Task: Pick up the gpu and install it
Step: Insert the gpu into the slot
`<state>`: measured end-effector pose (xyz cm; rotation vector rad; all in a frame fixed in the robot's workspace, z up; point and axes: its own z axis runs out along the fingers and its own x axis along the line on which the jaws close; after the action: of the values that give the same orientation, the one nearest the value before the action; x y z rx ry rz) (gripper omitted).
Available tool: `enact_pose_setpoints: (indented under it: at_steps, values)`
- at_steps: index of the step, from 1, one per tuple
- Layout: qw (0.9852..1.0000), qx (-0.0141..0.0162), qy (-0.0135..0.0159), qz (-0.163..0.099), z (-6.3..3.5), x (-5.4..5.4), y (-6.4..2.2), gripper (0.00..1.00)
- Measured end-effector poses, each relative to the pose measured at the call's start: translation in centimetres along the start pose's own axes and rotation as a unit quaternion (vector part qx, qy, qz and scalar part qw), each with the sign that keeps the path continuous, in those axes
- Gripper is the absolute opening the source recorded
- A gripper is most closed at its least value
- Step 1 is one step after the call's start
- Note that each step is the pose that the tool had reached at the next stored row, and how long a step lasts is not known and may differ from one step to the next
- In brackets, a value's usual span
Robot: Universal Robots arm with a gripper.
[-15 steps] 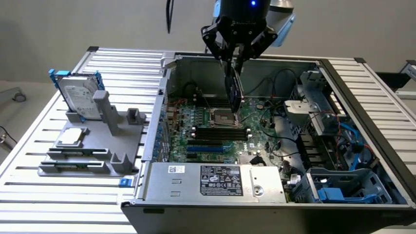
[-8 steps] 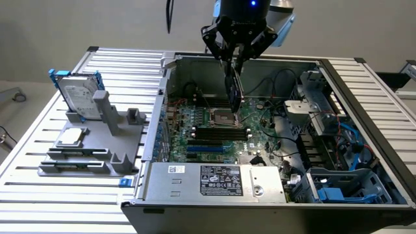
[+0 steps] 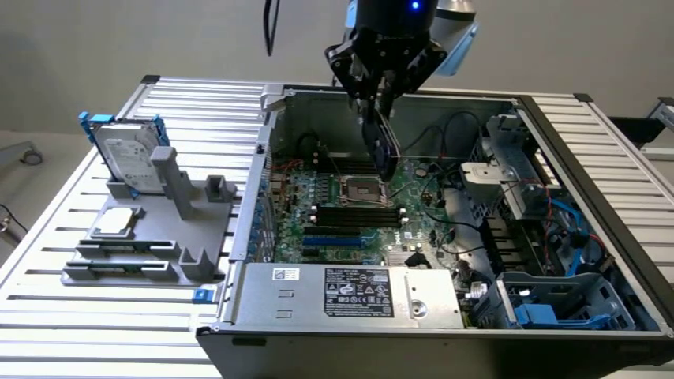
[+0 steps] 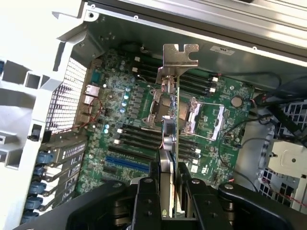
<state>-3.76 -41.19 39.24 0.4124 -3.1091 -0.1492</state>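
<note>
Exterior view, from its left to its right. A grey holder stands on the slatted table. It carries 1 hard drive in a blue-edged frame, set upright, and 1 square silver CPU chip lying flat nearer the front.

Just beside the holder is the open computer case, with the green motherboard exposed on its floor and the power supply along the near edge.

The gripper hangs over the rear half of the case, fingers pointing down. Its 2 fingers are closed onto the gpu, gripping its upper edge. The card hangs on edge directly beneath the tool, above the motherboard near the CPU socket; whether its lower edge touches the board cannot be told.

In the wrist view, the gpu appears edge-on, clamped between the fingers of the gripper. Its grey metal bracket is at the far end, near the case's rear wall, with the motherboard beneath.

At the exterior view's right, 1 blue drive caddy sits in the case corner.
</note>
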Motion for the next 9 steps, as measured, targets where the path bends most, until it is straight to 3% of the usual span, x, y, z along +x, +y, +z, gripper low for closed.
enact_pose_setpoints:
  at_steps: [5, 9]
  values:
    - [0.9990, -0.0009, 0.0042, -0.046, 0.02, 0.00, 0.00, 0.27]
    - [0.9967, -0.0015, 0.0075, -0.081, 0.04, 0.00, 0.00, 0.27]
